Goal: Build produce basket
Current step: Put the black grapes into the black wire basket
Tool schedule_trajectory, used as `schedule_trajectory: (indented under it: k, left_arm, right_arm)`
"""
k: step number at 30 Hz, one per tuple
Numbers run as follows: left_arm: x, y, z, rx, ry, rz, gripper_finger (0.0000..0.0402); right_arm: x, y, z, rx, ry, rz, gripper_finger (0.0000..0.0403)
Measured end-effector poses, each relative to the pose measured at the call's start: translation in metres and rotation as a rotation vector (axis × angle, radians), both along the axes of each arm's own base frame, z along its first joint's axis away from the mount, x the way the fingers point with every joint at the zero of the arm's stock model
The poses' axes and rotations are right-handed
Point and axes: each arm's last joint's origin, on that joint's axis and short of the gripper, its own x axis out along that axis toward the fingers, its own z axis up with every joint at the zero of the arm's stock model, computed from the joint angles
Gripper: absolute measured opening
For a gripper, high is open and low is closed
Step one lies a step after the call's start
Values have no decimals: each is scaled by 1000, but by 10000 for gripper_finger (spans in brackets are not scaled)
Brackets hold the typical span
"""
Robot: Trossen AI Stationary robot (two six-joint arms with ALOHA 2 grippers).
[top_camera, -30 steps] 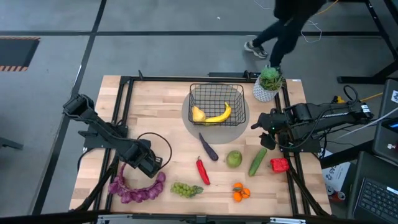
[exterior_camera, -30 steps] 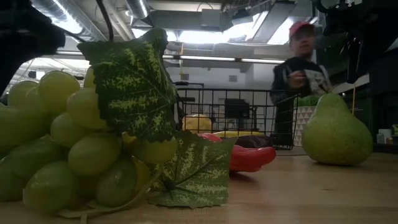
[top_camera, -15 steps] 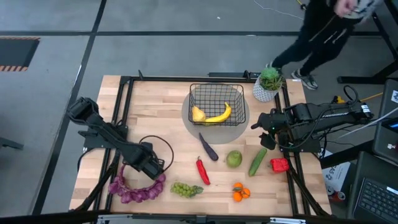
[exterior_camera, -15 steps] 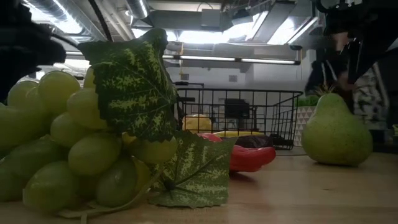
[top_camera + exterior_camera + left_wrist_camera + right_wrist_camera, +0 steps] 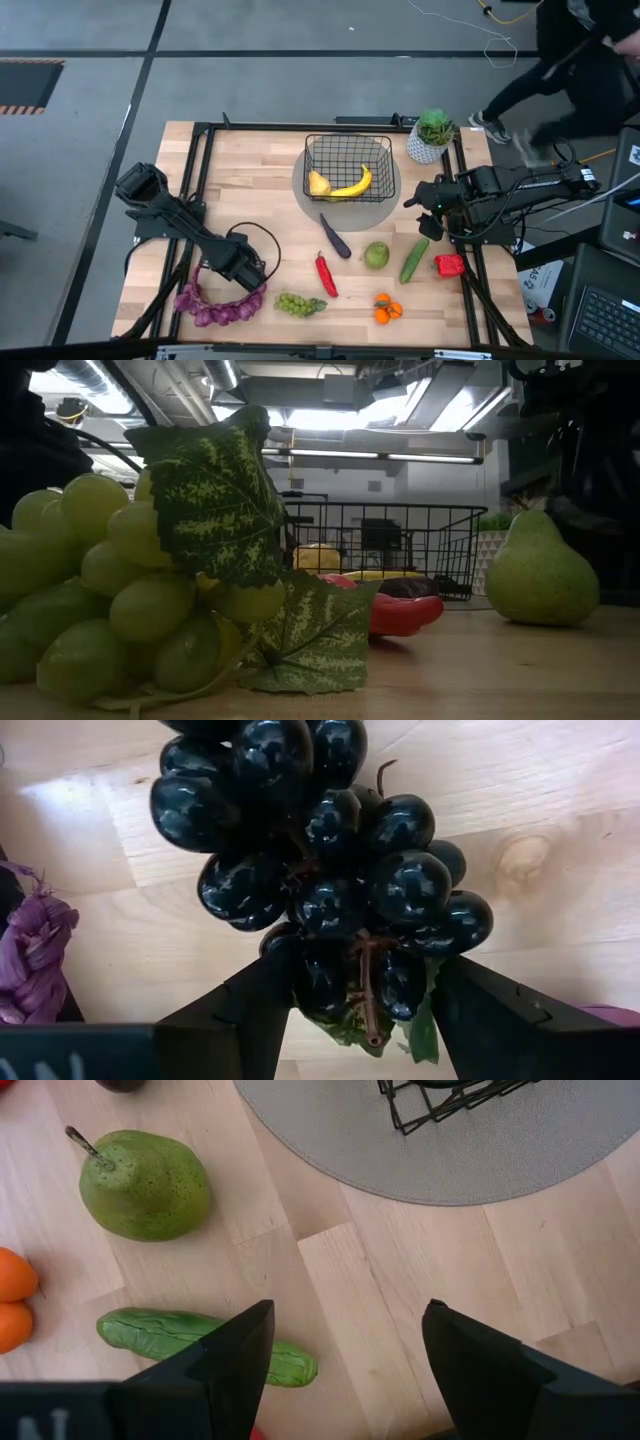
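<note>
The left gripper [image 5: 345, 1020] is hanging near the desk's front-left corner, its fingers [image 5: 262, 1010] spread to either side of a bunch of dark grapes [image 5: 320, 870] that is lying on the wood; they are flanking the stem end and not yet clenching, as far as the wrist view shows. The bunch is likely to be light but knobbly and loose, so a hold across the woody stem, or low around the packed middle, seems safer than pinching single glossy berries, which could slip.

The basket [image 5: 348, 165] is sitting on a grey round mat [image 5: 385, 205] toward the desk's rear edge, with a banana [image 5: 352, 184] already inside it.

The right gripper [image 5: 345, 1370] is waiting near the right edge, fingers released and empty, above bare wood between a cucumber [image 5: 205, 1345] and the mat.

Only the left wrist view is showing the dark bunch close up; from overhead the arm is covering it. The low view is filled by green grapes [image 5: 110, 600], with a red chili [image 5: 400, 610] and a pear [image 5: 540, 570] beyond.
</note>
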Motion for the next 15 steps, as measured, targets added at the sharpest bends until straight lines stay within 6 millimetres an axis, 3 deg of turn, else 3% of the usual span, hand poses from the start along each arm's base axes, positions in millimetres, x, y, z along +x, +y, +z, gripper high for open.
schedule_trajectory:
  k: [15]
  left_arm:
    - [0, 3, 0, 89, -38, 17, 215]
  right_arm:
    - [0, -1, 0, -27, -3, -8, 255]
